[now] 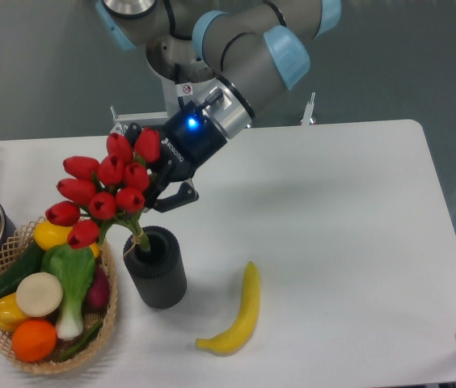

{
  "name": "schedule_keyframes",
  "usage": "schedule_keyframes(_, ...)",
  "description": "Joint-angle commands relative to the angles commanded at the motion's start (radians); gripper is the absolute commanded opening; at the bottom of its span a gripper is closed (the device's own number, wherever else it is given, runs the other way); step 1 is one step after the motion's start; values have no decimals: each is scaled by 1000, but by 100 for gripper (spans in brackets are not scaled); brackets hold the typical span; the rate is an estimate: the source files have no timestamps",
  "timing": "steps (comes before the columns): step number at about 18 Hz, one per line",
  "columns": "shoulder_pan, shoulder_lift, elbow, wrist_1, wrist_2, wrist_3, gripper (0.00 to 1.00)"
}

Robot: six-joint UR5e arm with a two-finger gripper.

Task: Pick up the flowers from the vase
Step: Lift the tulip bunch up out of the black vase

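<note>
I see arm angled down from 1 o'clock, hand [149, 187] clenched on flowers [103, 192], tilted toward 10 o'clock, stem ends at rim of vase [156, 269] on worktop [333, 242].

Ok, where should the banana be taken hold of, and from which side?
Grip the banana at its thick middle, coming straight down from above. It lies flat on the table, curved, with bare table on both long sides for the end effector's fingers.
</note>
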Motion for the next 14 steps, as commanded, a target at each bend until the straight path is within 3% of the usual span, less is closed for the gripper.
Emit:
schedule_keyframes(8,55,-2,72,0,-74,-121,45)
schedule_keyframes(14,89,-12,123,0,-84,-134,45)
